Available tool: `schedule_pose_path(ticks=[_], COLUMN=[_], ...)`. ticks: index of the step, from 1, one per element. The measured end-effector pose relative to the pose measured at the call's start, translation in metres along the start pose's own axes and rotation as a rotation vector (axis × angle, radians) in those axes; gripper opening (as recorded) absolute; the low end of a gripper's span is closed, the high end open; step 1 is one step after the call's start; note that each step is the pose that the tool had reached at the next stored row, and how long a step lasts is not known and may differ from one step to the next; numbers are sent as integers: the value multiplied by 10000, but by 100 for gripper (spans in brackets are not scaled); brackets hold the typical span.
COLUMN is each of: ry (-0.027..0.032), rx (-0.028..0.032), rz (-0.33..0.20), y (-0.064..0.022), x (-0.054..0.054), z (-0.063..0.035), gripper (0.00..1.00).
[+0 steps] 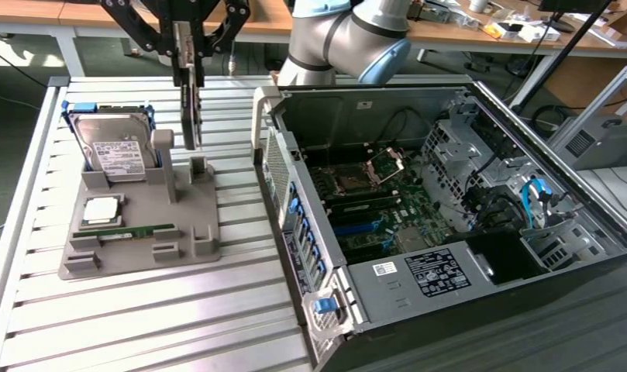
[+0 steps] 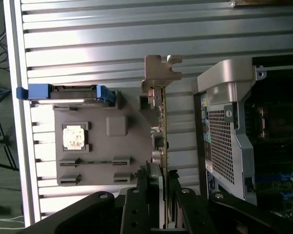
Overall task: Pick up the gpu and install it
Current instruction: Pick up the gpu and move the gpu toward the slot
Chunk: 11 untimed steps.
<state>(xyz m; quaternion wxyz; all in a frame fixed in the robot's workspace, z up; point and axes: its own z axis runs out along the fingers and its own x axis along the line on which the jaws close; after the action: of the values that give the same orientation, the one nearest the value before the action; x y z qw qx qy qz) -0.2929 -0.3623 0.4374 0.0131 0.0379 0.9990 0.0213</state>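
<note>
We see the pincer (image 1: 190,71) closed on the gpu (image 1: 192,116), its black fingers (image 1: 179,63) pressed against the card's two flat faces near its upper edge. From the wrist, the pincer (image 2: 162,178) shows the same grip. The gpu (image 2: 163,131) runs edge-on out from between the fingers (image 2: 142,187), thin as a line, and ends in its silver bracket (image 2: 161,73) at the end farthest from the pincer.

The card hangs upright straight below the pincer. Its lower edge is above the grey holder (image 1: 137,252) and does not touch it. We cannot tell how high above it the edge is.

The grey holder (image 2: 102,151) lies on the slatted metal worktop (image 1: 137,325) beneath the pincer. On it, just beside the hanging card, a hard drive (image 1: 117,147) with a white label stands on edge in blue rails (image 2: 36,91). Farther from the pincer a square processor chip (image 1: 101,208) lies flat, and beyond it a narrow green memory stick (image 1: 127,230).

On the exterior view's right of the pincer, near the holder but apart from it, an open computer case (image 1: 292,201) lies on its side with its motherboard (image 1: 375,209) facing up. The wrist view catches the case's perforated rear panel (image 2: 224,141) beside the card. The robot arm (image 1: 344,39) rises behind the case.
</note>
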Motion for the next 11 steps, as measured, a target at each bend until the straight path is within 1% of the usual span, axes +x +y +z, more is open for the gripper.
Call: schedule_pose_path(ticks=[11], ry=[-5], rx=[67], rz=[-2], y=[-5], x=[-41], z=[2], gripper=[27])
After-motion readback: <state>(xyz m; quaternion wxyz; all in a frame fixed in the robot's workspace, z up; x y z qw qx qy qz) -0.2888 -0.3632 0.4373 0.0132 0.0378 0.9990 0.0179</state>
